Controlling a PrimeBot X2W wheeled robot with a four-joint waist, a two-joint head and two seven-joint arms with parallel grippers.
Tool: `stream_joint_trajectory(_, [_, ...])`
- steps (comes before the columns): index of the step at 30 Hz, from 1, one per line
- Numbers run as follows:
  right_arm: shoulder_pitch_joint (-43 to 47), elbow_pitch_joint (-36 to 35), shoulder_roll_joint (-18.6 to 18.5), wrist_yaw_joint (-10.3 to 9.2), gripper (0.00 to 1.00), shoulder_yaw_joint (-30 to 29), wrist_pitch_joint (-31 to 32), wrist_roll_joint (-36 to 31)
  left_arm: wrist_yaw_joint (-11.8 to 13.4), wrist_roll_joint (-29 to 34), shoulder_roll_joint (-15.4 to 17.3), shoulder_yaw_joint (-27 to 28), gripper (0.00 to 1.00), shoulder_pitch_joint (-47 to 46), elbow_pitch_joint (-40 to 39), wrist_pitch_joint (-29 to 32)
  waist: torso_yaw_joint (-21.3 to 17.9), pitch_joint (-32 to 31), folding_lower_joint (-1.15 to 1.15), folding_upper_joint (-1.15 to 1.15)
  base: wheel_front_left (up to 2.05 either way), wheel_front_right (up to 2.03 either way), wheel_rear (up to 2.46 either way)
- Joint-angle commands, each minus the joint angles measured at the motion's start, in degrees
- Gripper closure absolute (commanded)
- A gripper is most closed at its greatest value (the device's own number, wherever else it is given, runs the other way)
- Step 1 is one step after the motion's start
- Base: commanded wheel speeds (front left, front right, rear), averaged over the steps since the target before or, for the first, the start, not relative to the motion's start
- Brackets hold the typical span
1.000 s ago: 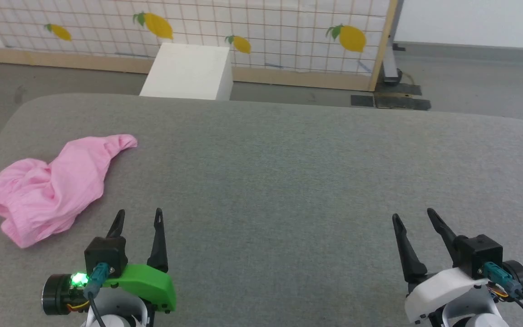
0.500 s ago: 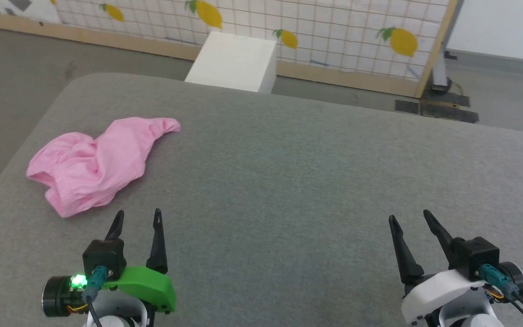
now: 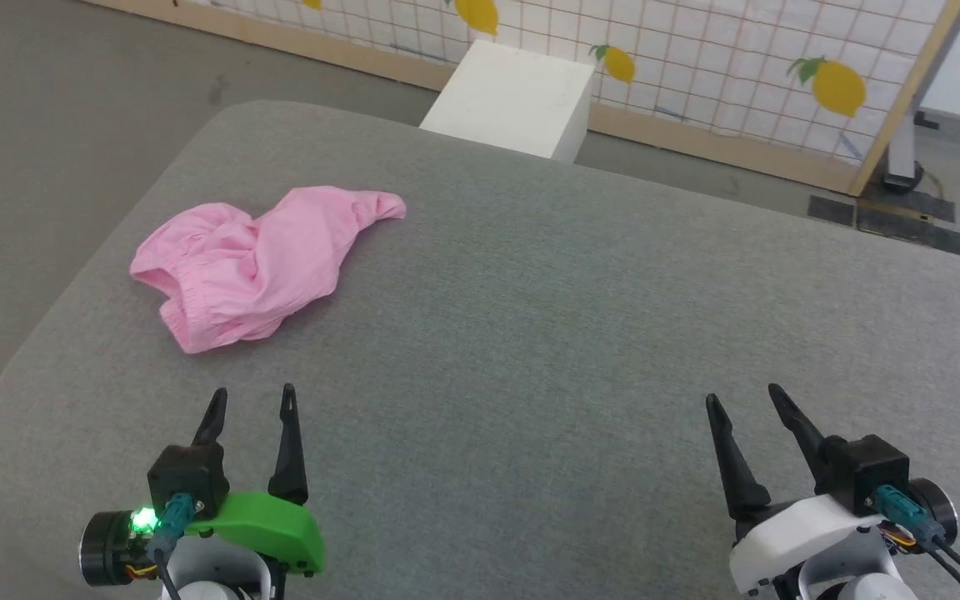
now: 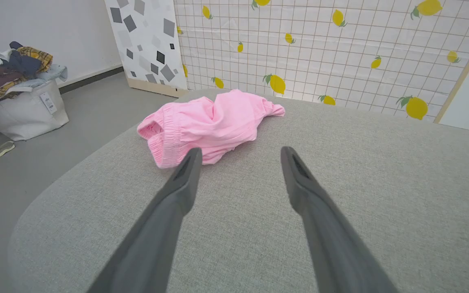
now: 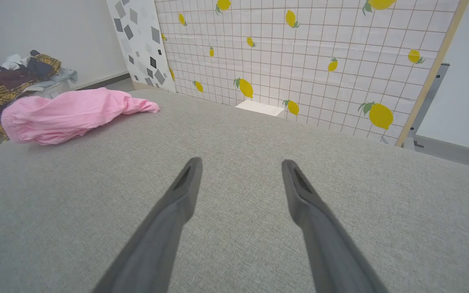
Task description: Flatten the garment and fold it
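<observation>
Nothing is done yet: the garment (image 3: 263,267) lies crumpled near the table's (image 3: 530,350) far-left corner, while the left gripper (image 3: 253,389) and right gripper (image 3: 741,392) gape empty.

The garment (image 3: 255,262) lies bunched, its lower layers out of sight under the top folds. The laundry bag (image 4: 27,116) is cut off at the left wrist view's edge, its tag (image 4: 47,102) unreadably small.

Surface: a grey, fabric-covered table (image 3: 580,333) with rounded corners.
Lying on it: the garment (image 3: 257,262), pink and wrinkled, was bunched in a heap.
Position: near the table's far left corner, gathered waistband facing the left edge.
</observation>
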Motion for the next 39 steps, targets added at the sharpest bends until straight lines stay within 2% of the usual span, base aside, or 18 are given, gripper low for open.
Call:
stream_joint_trajectory(1, [-0.95, 0.45, 0.0, -0.04, 0.0, 0.19, -0.71, 0.6, 0.59, -0.26, -0.15, -0.08, 0.0, 0.6, 0.18, -0.64, 1.12, 0.25, 0.0, 0.22, -0.06, -0.06, -0.06])
stream_joint_trajectory(39, [-1.74, 3.55, 0.0, -0.06, 0.0, 2.35, -4.09, 1.26, 2.08, -1.26, -0.24, -2.12, 0.0, 1.26, 3.52, -5.09, 12.69, 0.74, 0.0, 0.34, -0.01, -0.01, -0.01])
